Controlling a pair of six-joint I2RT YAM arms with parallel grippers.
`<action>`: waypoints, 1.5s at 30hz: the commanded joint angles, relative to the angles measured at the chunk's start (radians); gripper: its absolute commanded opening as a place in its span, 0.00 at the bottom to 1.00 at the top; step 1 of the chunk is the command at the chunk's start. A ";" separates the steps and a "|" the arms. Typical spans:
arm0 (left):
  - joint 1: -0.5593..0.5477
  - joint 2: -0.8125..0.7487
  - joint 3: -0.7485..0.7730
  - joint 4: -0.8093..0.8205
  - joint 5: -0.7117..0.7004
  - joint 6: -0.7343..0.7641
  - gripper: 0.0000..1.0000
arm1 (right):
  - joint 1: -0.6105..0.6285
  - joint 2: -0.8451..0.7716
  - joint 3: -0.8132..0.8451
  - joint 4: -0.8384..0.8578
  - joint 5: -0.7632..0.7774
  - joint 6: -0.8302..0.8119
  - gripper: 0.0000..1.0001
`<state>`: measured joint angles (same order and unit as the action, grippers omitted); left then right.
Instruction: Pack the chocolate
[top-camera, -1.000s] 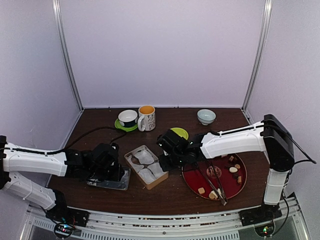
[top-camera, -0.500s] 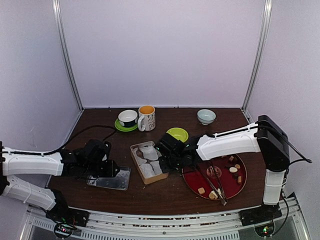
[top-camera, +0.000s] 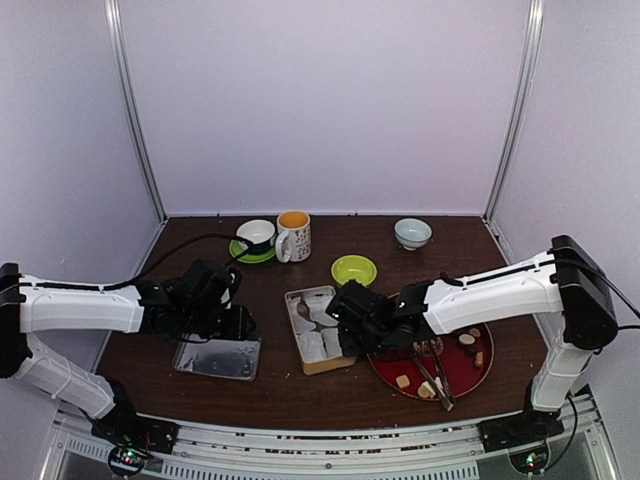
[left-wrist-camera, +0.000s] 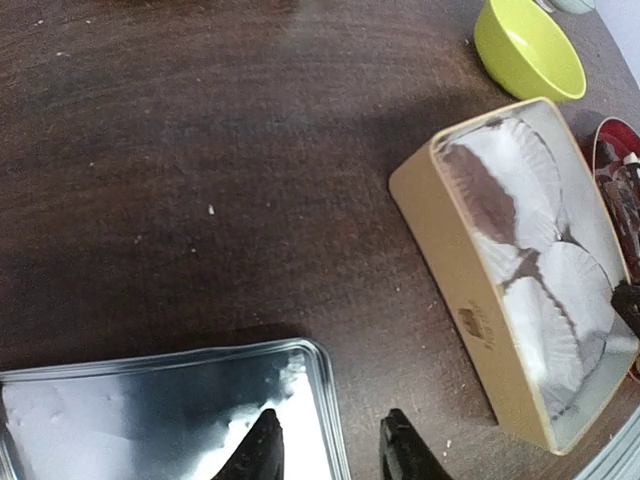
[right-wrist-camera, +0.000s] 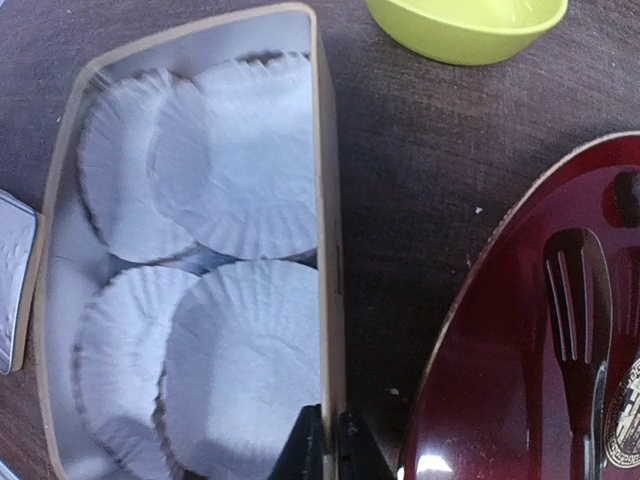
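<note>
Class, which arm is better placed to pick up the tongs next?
Probably right: the right gripper, pinching the box wall, is beside the red plate with the tongs; the left gripper hovers at the metal lid.

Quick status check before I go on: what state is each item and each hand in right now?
box: open, upright.
paper cups: in the box, look empty.
lid: off, lying flat left of the box.
chocolates: loose on the red plate, none packed.
tongs: lying on the plate, unheld.
green bowl: empty.
left hand: open, over the lid's edge.
right hand: shut on the box's wall.
</note>
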<state>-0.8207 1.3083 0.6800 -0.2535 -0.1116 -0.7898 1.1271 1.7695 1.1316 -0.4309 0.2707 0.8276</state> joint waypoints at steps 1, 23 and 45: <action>0.005 0.058 0.056 0.043 0.075 0.064 0.35 | 0.014 -0.018 -0.014 -0.037 0.067 0.052 0.13; 0.015 -0.140 0.109 -0.196 -0.125 0.211 0.50 | 0.019 -0.464 -0.317 -0.167 0.120 -0.156 0.61; 0.069 -0.355 0.096 -0.265 -0.180 0.255 0.98 | -0.116 -0.433 -0.494 -0.055 -0.091 -0.098 0.97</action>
<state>-0.7582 0.9775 0.7666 -0.5270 -0.2745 -0.5617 1.0470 1.3144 0.6674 -0.5488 0.2420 0.7116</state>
